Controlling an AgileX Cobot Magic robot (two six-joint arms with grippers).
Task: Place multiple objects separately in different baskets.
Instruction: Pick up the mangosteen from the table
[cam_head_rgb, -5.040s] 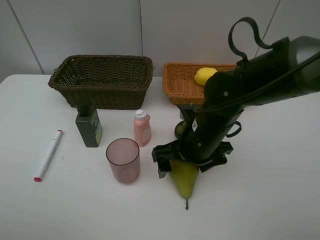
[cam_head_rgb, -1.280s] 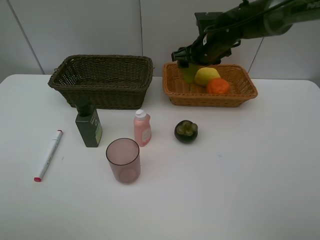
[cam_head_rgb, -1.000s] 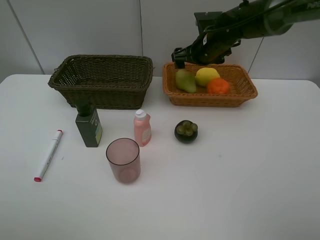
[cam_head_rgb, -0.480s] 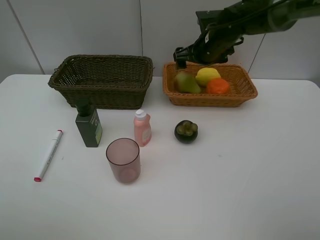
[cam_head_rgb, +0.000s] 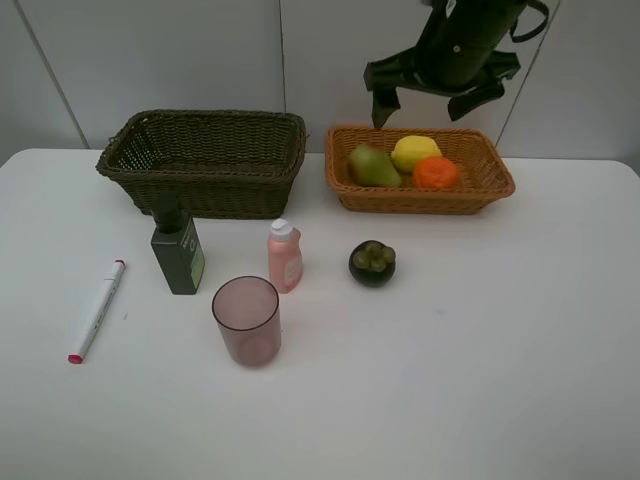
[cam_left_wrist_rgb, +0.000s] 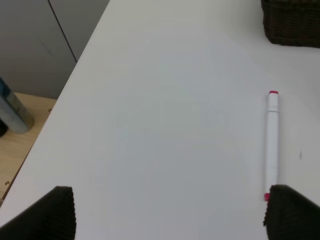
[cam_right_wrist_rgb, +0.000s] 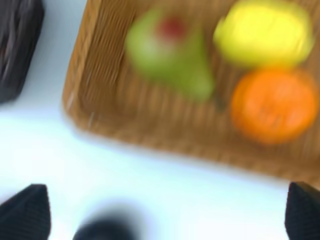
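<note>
The pear (cam_head_rgb: 372, 166), lemon (cam_head_rgb: 414, 152) and orange (cam_head_rgb: 436, 173) lie in the light orange-tan basket (cam_head_rgb: 495, 185). My right gripper (cam_head_rgb: 420, 100) hangs open and empty above that basket; its wrist view shows the pear (cam_right_wrist_rgb: 170, 52), lemon (cam_right_wrist_rgb: 262, 35) and orange (cam_right_wrist_rgb: 272, 105) blurred below. The dark basket (cam_head_rgb: 220, 195) stands to the left. On the table are the mangosteen (cam_head_rgb: 372, 262), green bottle (cam_head_rgb: 178, 252), pink bottle (cam_head_rgb: 285, 256), pink cup (cam_head_rgb: 246, 320) and marker (cam_head_rgb: 96, 310). My left gripper (cam_left_wrist_rgb: 175, 215) is open near the marker (cam_left_wrist_rgb: 272, 142), out of the high view.
The white table's left edge (cam_left_wrist_rgb: 75, 75) runs close to the marker, with floor and a cabinet beyond it. A grey wall stands right behind both baskets. The mangosteen (cam_right_wrist_rgb: 107, 227) shows as a dark blur in front of the tan basket.
My right gripper let the pear go into the orange-tan basket, then rose and pulled back above it. The pear tipped over beside the lemon. Nothing else moved.
</note>
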